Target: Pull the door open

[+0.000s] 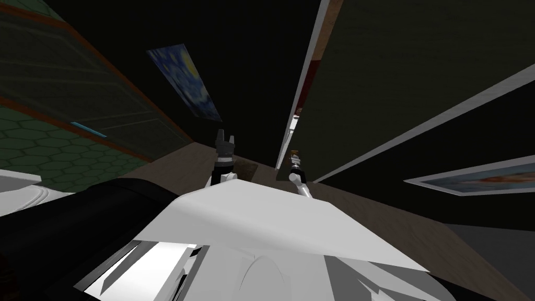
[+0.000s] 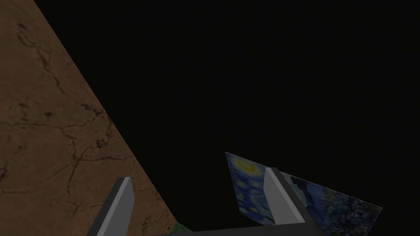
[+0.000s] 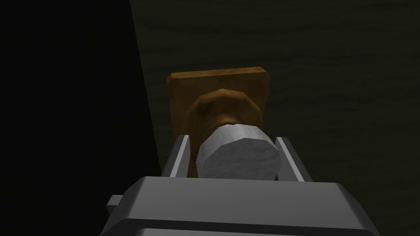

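Note:
A dark door (image 1: 397, 78) with a pale edge stands ahead on my right. Its knob (image 3: 238, 152) is grey and round, on a brown neck and a brown square plate (image 3: 221, 92) near the door's free edge. My right gripper (image 3: 237, 157) is shut on the knob, one finger pressing each side. In the head view the right gripper (image 1: 294, 157) sits at the door's edge. My left gripper (image 2: 199, 196) stands open with nothing between its fingers, raised ahead of my chest (image 1: 225, 140), left of the door.
A blue and yellow painting (image 1: 185, 83) hangs on the dark wall ahead left. Another framed picture (image 1: 480, 180) hangs at the right. Brown floor (image 1: 365, 209) runs below the door. Green hexagon tiling (image 1: 47, 151) lies at the left.

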